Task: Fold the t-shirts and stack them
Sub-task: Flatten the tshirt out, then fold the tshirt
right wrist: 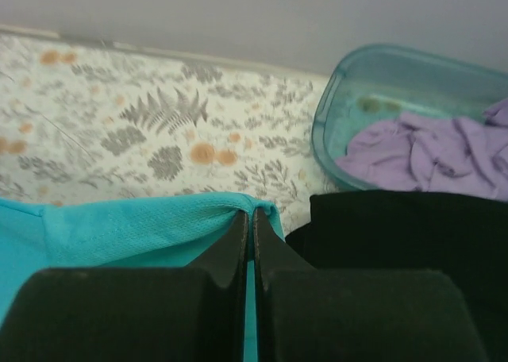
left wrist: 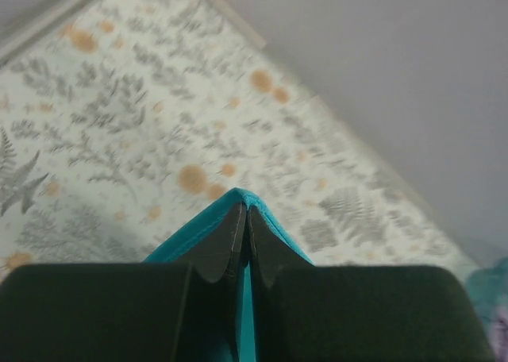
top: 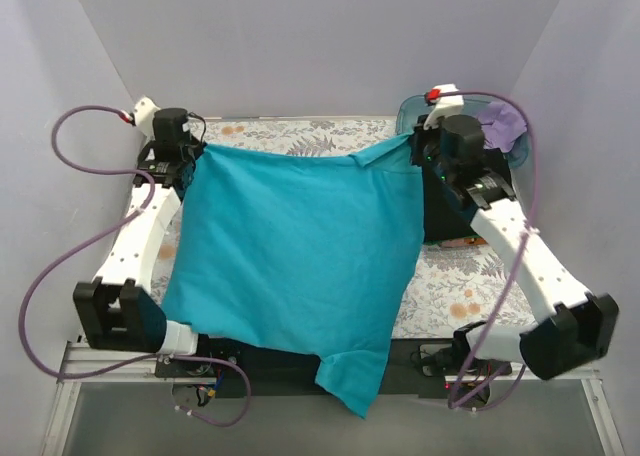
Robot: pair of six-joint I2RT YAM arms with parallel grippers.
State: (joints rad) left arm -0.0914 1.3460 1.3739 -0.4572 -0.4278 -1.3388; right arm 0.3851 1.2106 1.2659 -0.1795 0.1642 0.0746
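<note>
- The teal shirt (top: 295,256) fills the middle of the top view. Its upper edge is stretched between the two grippers, and the rest slopes down toward the bottom of the frame.
- One sleeve of it hangs past the near table edge at the lower centre, between the arm bases.
- The left gripper (top: 190,161) pinches the shirt's upper left corner. In the left wrist view its fingers (left wrist: 244,219) are pressed together, with a teal fold (left wrist: 198,227) wrapped over their tips.
- The right gripper (top: 418,151) pinches the upper right corner. In the right wrist view its fingers (right wrist: 249,219) are likewise closed on the teal cloth (right wrist: 119,231), which runs off toward the left of that frame.
- The black shirt (top: 450,211) lies flat on the table at the right of the top view, just beside the teal one and partly under the right arm. It shows as a dark slab at the lower right of the right wrist view (right wrist: 405,235).
- The purple shirt (top: 503,124) sits crumpled in the plastic tub (top: 415,106) at the upper right corner of the top view, just behind the black one. The right wrist view shows it bunched against the tub's right side (right wrist: 429,152).
- The table (top: 300,134) carries a pale cover printed with grey ferns and orange spots, visible along the back edge and at the lower right.
</note>
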